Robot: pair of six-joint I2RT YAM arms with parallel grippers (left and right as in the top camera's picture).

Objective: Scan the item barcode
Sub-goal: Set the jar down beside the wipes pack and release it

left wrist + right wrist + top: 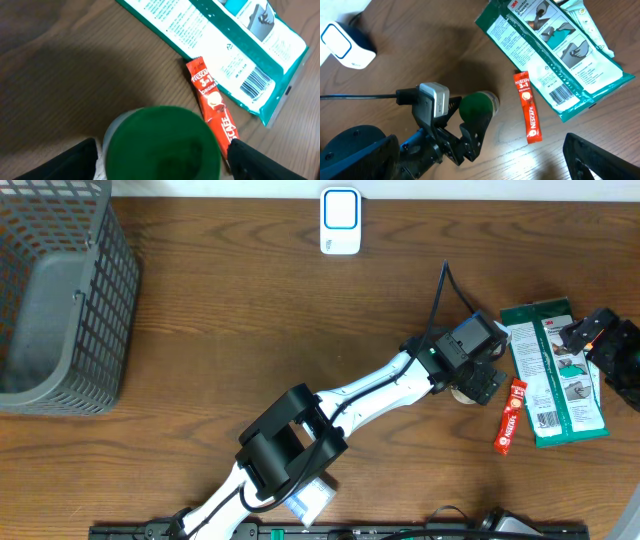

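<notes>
1. The left gripper (475, 376) is out at centre-right of the overhead view, sitting right over a little jar (162, 150) with a green lid.
2. Its jaws are spread wide, one on each side of the jar. In the left wrist view there's a sliver of gap on the right side, so it doesn't look clamped. The left side is too tight to call.
3. The jar stands upright on the tabletop (250, 310), just left of a red coffee stick (510, 416).
4. The stick lies flat right beside the lower-left edge of a green-and-white packet (555, 380); can't tell if they touch. The packet's barcode faces up, near the stick.
5. The right gripper (600, 338) is at the far right edge of the overhead view, over the packet's top corner, with its jaws wide open and nothing in them.
6. The scanner (340, 220), white with a blue-ringed face, sits top centre, well apart from the jar.
7. A grey basket (60, 300) fills the upper left.
</notes>
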